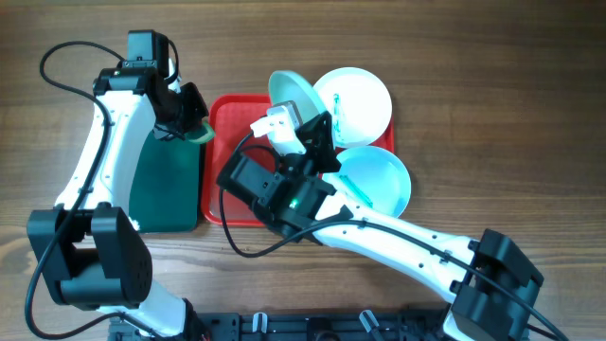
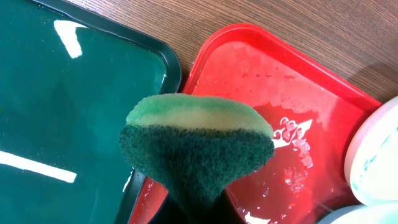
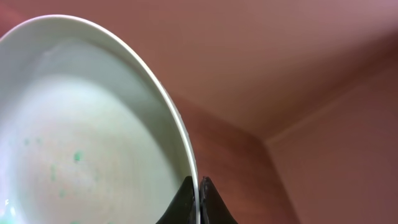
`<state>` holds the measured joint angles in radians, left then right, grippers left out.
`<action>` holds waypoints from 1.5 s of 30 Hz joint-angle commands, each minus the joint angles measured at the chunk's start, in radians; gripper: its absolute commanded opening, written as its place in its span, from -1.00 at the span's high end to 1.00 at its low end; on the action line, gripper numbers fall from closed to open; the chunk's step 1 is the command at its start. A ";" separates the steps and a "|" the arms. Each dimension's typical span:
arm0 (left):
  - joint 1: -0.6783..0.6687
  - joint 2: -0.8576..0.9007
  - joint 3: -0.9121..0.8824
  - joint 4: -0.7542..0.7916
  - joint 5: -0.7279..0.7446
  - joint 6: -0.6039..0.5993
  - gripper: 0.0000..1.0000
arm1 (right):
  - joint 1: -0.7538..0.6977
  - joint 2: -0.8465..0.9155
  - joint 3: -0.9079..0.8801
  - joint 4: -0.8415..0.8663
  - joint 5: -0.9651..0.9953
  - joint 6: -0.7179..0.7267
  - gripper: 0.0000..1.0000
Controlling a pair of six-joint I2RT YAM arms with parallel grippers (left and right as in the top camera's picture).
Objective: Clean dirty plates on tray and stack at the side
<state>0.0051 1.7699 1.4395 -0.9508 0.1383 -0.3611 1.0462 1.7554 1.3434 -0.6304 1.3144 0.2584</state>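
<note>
Plate-moving step. Left gripper [image 1: 194, 128] pinches green scouring sponge [image 2: 196, 143] over seam btw dark green tray [image 1: 166, 185] and red rectangular plastic tray [image 1: 232, 123]. Right gripper [image 3: 199, 193] clamps rim of tilted round pale mint plate [image 3: 93, 143] above red tray; green specks [image 3: 77, 157] prob residue. Next: set plate down.

No word, number or brand can be read in any of the views. The only thing like print is a small white mark [image 2: 292, 134] on the floor of the red tray [image 2: 249, 68], seen from the left wrist camera. It is too small and blurred to tell whether it is lettering or only a figure.
</note>
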 commanded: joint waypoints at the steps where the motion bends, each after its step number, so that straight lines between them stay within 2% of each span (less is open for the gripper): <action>1: 0.004 -0.018 0.013 0.000 -0.010 -0.013 0.92 | -0.061 -0.025 0.010 -0.068 -0.274 0.068 0.92; 4: 0.004 -0.018 0.013 0.000 -0.010 -0.013 0.92 | -0.157 -0.049 0.010 -0.131 -0.495 0.135 0.91; 8: 0.004 -0.018 0.013 0.000 -0.010 -0.014 0.92 | -0.340 -0.122 0.010 -0.132 -0.905 0.105 0.91; 10: 0.003 -0.018 0.013 0.000 -0.010 -0.014 0.92 | -0.472 -0.168 0.010 -0.136 -1.100 0.078 0.91; 15: 0.002 -0.018 0.013 0.000 -0.010 -0.014 0.92 | -0.811 -0.213 0.010 -0.202 -1.407 0.055 0.91; 20: 0.002 -0.018 0.013 0.000 -0.010 -0.014 0.92 | -1.130 -0.212 -0.032 -0.249 -1.435 0.036 0.91; 26: 0.001 -0.018 0.013 0.000 -0.010 -0.014 0.92 | -1.418 -0.206 -0.166 -0.167 -1.407 0.033 0.91; 30: 0.001 -0.018 0.013 0.000 -0.010 -0.014 0.92 | -1.485 -0.203 -0.301 -0.038 -1.389 0.077 0.91; 34: 0.002 -0.018 0.013 0.000 -0.010 -0.013 0.92 | -1.487 -0.203 -0.436 0.106 -1.380 0.087 0.91; 38: 0.001 -0.018 0.013 0.000 -0.010 -0.014 0.92 | -1.487 -0.203 -0.537 0.193 -1.291 0.142 0.91; 39: 0.001 -0.018 0.013 0.000 -0.010 -0.013 0.92 | -1.487 -0.203 -0.547 0.203 -1.291 0.141 0.80; 41: 0.002 -0.018 0.013 0.000 -0.010 -0.013 0.92 | -1.487 -0.203 -0.552 0.208 -1.295 0.136 0.31; 42: 0.001 -0.018 0.013 0.000 -0.010 -0.013 0.92 | -1.487 -0.204 -0.548 0.205 -1.315 0.130 0.16; 45: 0.001 -0.018 0.013 0.000 -0.010 -0.013 0.92 | -1.486 -0.209 -0.483 0.121 -1.434 0.079 0.04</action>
<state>0.0051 1.7699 1.4395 -0.9508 0.1383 -0.3611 -0.4416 1.5620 0.7975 -0.4484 -0.0265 0.3714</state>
